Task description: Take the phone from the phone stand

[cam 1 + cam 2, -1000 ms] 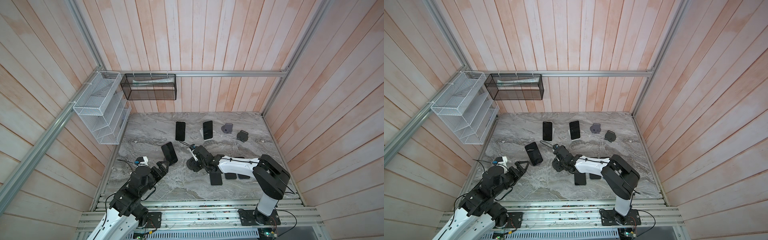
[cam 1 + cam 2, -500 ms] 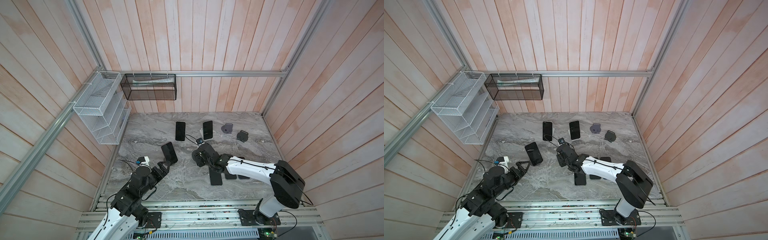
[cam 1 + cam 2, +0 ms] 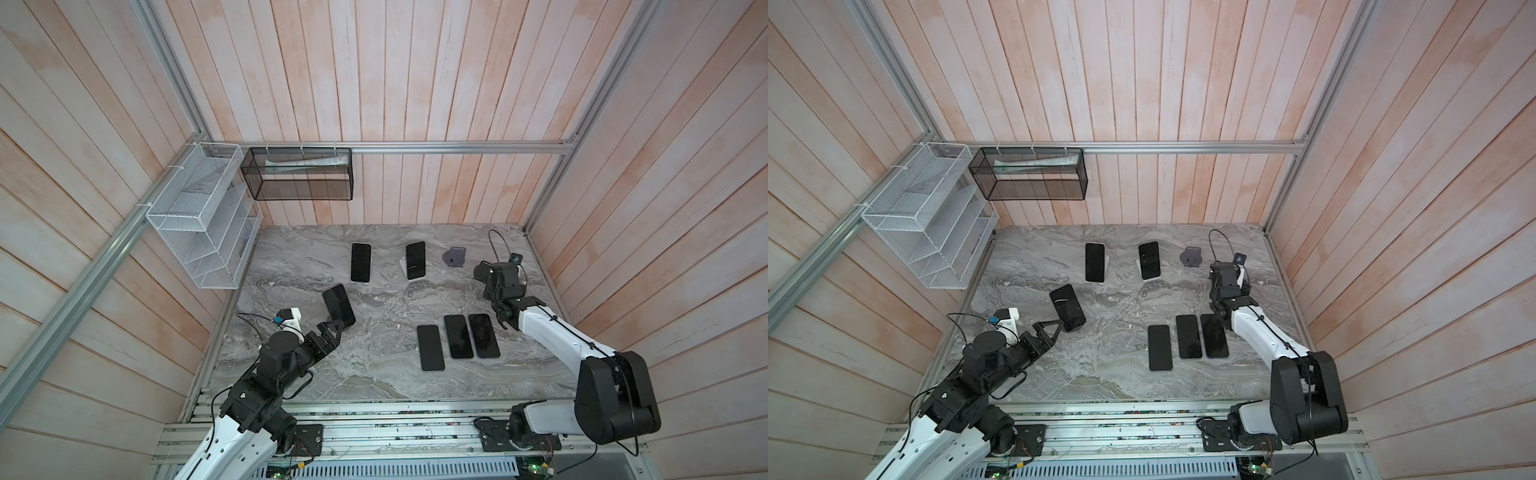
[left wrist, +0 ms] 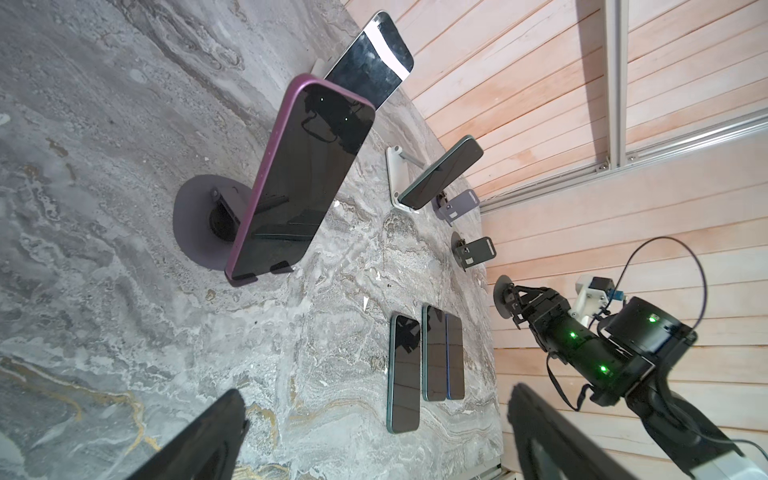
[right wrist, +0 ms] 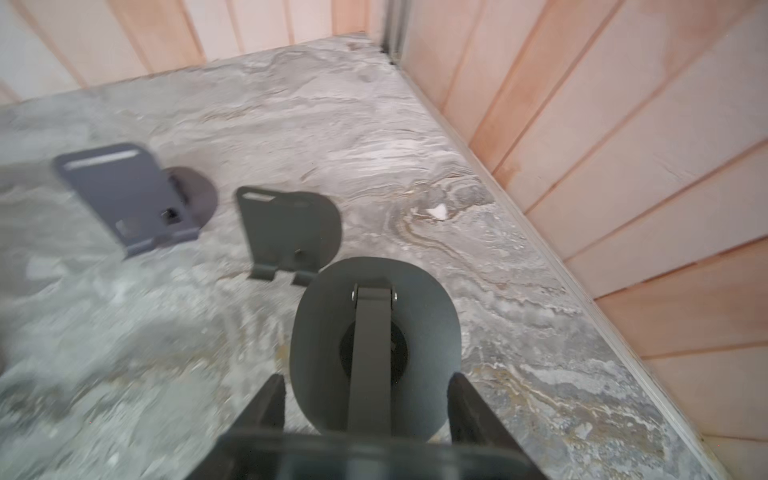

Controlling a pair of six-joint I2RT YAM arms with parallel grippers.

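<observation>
— Phone in the purple case (image 4: 299,178): where did it stand at this entry?
— Propped and tilted back on its round-based phone stand (image 4: 195,226), left of middle on the marble table (image 3: 374,374). Its bottom edge sat in the stand's lip, so it was not yet removed. The left gripper (image 3: 1054,327) hung just short of it on the near side, fingers fully apart and holding nothing.
— And the right side?
— The right gripper (image 5: 365,382) had its fingers clamped on the backrest of an empty dark stand (image 5: 374,299) near the far right corner. A second dark stand (image 5: 282,228) and a grey stand (image 5: 124,195) stood just beside it. The held one was clear of the table. Three flat phones (image 3: 457,336) lay in a row nearby.
— How should the lift go?
— My judgement: close across the phone's long edges above the lip, then draw it up along the backrest's slope before pulling away. A straight pull toward the arm would likely catch the lip and drag or tip the stand. The right arm was too far off to steady the base.
— Change against the frame a second earlier?
— The right arm had then been stretched across the middle, its gripper at a stand close by the purple phone. It had since swung well away to the right wall, seemingly with that stand. The left arm and the phone looked unmoved, the fingers just as wide.
</observation>
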